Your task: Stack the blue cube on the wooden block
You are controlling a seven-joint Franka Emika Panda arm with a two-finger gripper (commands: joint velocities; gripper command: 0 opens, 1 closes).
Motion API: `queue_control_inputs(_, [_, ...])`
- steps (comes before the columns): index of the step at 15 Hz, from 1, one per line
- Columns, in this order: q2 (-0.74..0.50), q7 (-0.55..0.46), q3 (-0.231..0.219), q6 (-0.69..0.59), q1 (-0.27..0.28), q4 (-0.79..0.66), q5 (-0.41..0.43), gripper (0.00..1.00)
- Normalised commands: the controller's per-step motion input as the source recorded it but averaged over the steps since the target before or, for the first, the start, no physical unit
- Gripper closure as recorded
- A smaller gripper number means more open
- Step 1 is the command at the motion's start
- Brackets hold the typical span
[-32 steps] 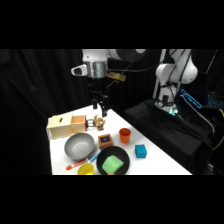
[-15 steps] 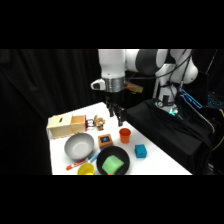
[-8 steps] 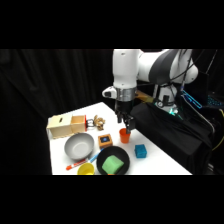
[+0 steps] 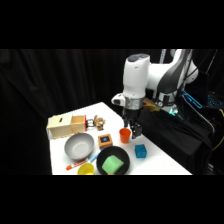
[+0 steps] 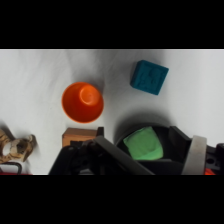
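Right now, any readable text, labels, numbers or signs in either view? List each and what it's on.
None readable.
Blue cube: faint darker marking on the top face, too blurred to read as anything.
Wooden block: dark square mark on top, no letters.
Orange cup, green block, grey bowl, wooden box: plain, no text visible.

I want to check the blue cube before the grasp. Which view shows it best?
The wrist view: the blue cube lies unobstructed on the white table. In the side view it is small, near the table's edge.
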Motion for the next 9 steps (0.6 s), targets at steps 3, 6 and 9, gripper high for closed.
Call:
queue_control_inputs(3, [0.06, 0.31, 0.008, 0.34, 0.054, -0.12, -0.14, 0.0])
queue_control_inputs(6, [0.06, 0.33, -0.004, 0.32, 0.095, -0.1, -0.155, 0.0])
queue_control_inputs(9, [0.08, 0.3, -0.005, 0.26, 0.137, -0.08, -0.14, 0.0])
